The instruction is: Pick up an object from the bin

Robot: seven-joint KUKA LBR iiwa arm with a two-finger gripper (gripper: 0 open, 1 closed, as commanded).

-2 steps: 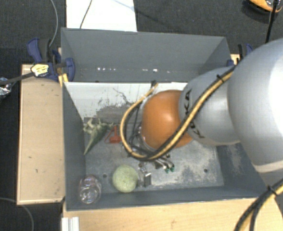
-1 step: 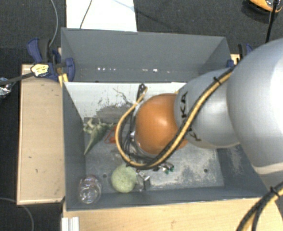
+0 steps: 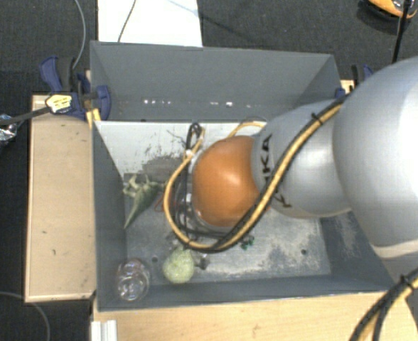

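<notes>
My gripper (image 3: 195, 241), state not discernible under its orange cover (image 3: 223, 180), hangs in the bin (image 3: 216, 84); pale green ball (image 3: 179, 266) nearside, green leafy thing (image 3: 139, 190) left.

The grey metal bin (image 3: 294, 254) carries its contents on a scuffed, speckled floor. A green leaf-shaped item (image 3: 136, 190) lies near the left wall. A clear round item (image 3: 132, 279) occupies the near-left corner, with a pale green ball (image 3: 179, 266) just beside it on the right.

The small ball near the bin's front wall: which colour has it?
The ball is pale green, in the camera view.
</notes>
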